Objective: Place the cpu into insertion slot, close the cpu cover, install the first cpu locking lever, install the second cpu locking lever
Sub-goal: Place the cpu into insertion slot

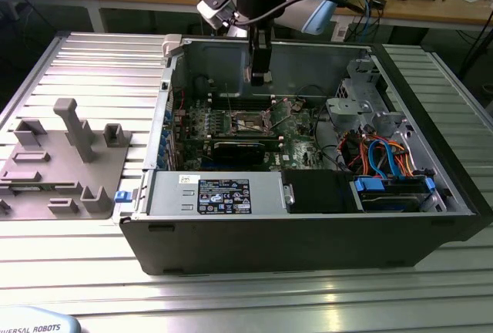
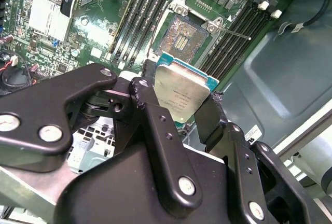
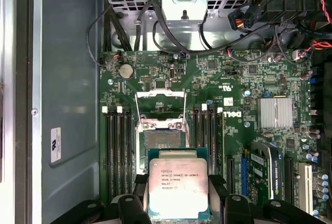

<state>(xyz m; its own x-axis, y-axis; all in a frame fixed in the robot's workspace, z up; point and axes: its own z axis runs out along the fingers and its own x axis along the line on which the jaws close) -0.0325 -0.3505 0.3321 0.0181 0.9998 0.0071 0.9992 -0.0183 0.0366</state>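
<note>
Ribbed metal table (image 1: 231, 302) carries an open computer case (image 1: 308, 233). Inside, the cpu (image 3: 179, 187) is pinched by its edges between the jaws of the gripper (image 2: 179, 98), held above the green board (image 3: 233, 79) and apart from the insertion slot (image 3: 165, 140), which lies bare. The cpu cover (image 3: 160, 95) stands swung open beside the slot. Black memory slots (image 3: 118, 151) flank the slot. A grey fixture (image 1: 65, 159) rests at the exterior view's left.
</note>
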